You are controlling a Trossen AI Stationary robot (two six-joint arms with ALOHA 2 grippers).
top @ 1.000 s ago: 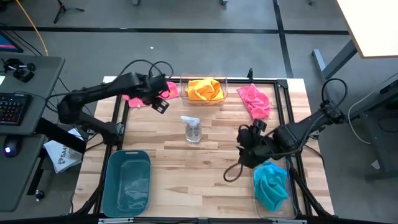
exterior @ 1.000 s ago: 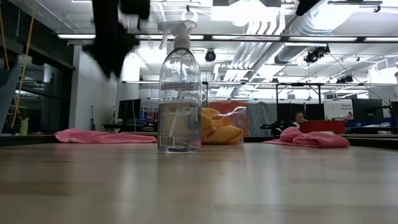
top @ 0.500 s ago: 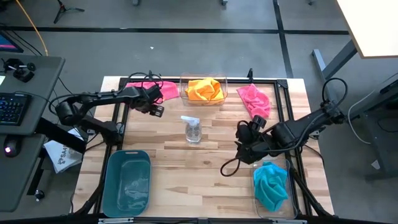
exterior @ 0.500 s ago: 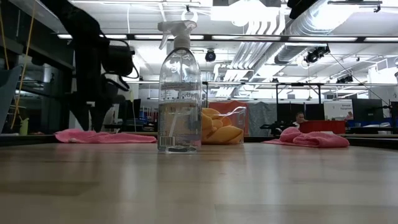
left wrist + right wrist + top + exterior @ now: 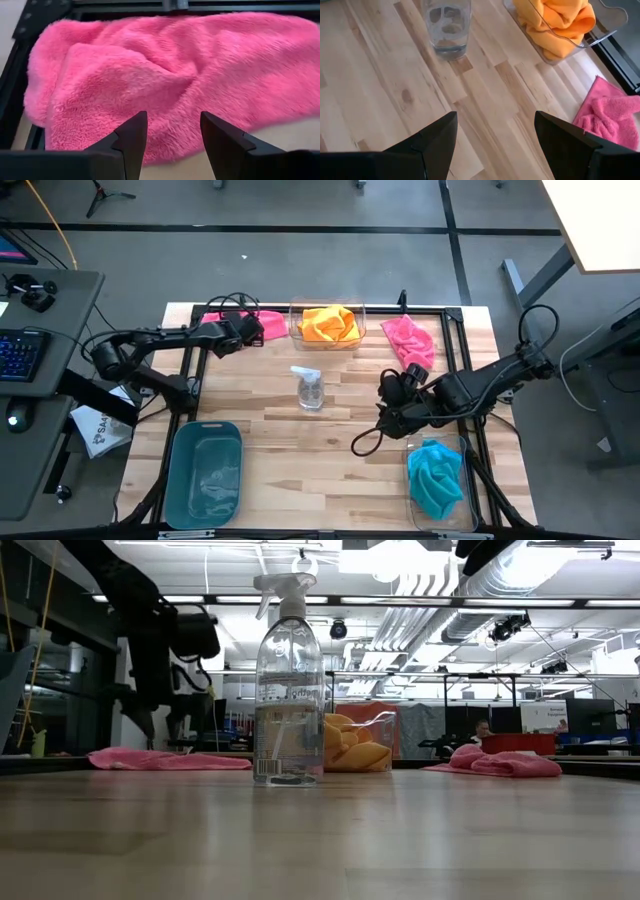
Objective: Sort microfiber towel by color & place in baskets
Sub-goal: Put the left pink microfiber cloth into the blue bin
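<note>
Left gripper (image 5: pixel 170 145) dropped onto far-left pink towel (image 5: pixel 165 75), fingers spread; right gripper (image 5: pixel 495 145) spread, empty. Orange, teal binned; both pinks remain.

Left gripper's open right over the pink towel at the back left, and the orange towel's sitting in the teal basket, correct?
Not quite. The orange towel is in the clear basket at the back; the teal basket at front left holds no towel, per the high view. The left gripper is indeed open at the pink towel.
</note>
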